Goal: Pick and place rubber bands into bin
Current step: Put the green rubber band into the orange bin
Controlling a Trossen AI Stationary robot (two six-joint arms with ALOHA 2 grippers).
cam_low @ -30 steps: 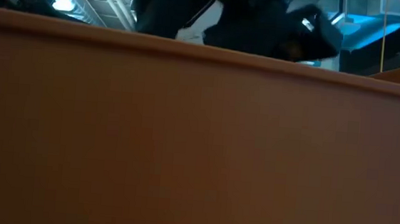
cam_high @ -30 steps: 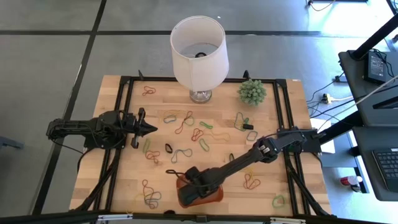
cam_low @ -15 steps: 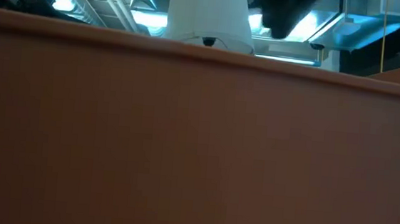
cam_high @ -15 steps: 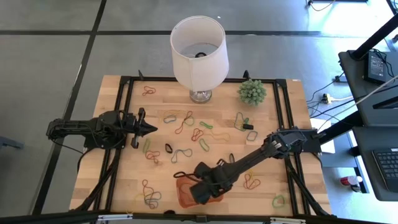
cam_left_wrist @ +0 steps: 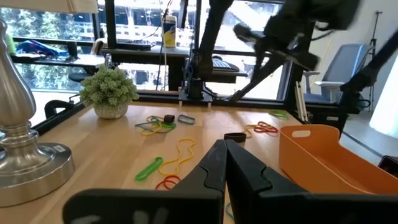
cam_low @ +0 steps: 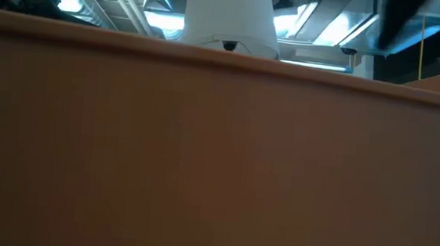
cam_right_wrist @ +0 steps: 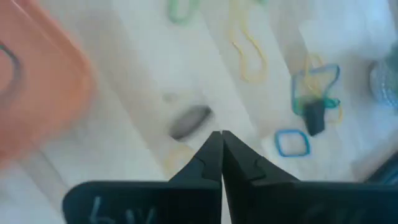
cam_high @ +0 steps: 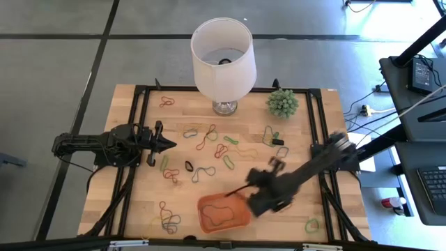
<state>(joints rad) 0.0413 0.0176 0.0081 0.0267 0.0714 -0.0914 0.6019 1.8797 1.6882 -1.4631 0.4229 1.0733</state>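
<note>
The orange bin (cam_high: 223,213) sits near the table's front edge with a dark rubber band (cam_high: 218,213) lying in it. Its wall (cam_low: 217,162) fills the low view. Many coloured rubber bands (cam_high: 209,136) lie scattered over the wooden table, and some show in the wrist views (cam_left_wrist: 165,165) (cam_right_wrist: 292,143). My right gripper (cam_high: 233,192) (cam_right_wrist: 221,134) hangs shut and empty, slanting down, just past the bin's far right corner (cam_right_wrist: 37,93). At the table's left my left gripper (cam_high: 171,144) (cam_left_wrist: 224,143) waits, level and shut, holding nothing.
A lamp with a white shade (cam_high: 223,59) stands at the table's far edge, a small potted plant (cam_high: 282,103) to its right. Black frame rails (cam_high: 322,118) run along the table's sides. More bands lie front left (cam_high: 167,219) and front right (cam_high: 311,225).
My right gripper has risen out of the bin and swung toward the table's right and far side, rolling as it went. Its fingers have come together. A dark rubber band now lies loose in the bin. The bin has stayed where it was.
</note>
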